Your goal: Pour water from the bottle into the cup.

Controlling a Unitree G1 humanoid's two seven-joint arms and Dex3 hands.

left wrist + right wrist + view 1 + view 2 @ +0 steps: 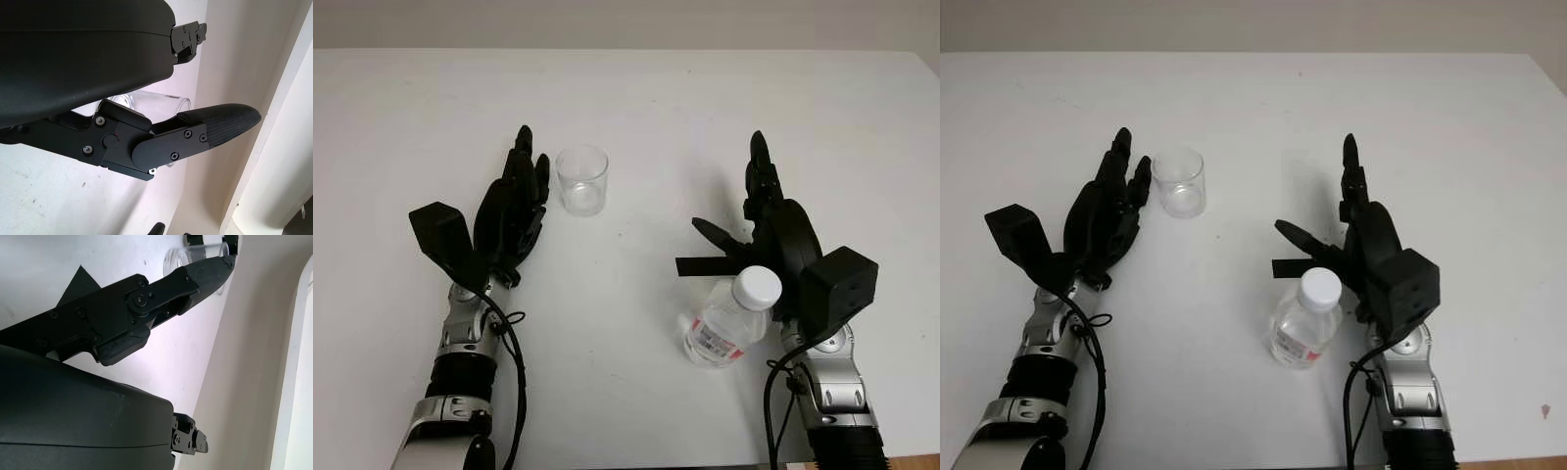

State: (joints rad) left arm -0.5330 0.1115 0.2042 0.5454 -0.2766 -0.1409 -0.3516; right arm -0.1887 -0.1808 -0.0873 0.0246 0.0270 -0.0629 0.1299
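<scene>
The tabletop point(636, 108) is plain white. The cup point(581, 180) is clear and colourless. The bottle point(726, 320) is clear too, with a white cap and a white label marked in red. The left robot hand point(514, 201) and right robot hand point(766, 211) are black, on silver-grey wrists.

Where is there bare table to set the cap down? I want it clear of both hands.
The widest bare patch of table is beyond the cup, toward the far edge. Another lies mid-table between the cup and the bottle. It is crowded beside the cup, where the open left hand sits, and around the bottle, next to the open right hand.
</scene>
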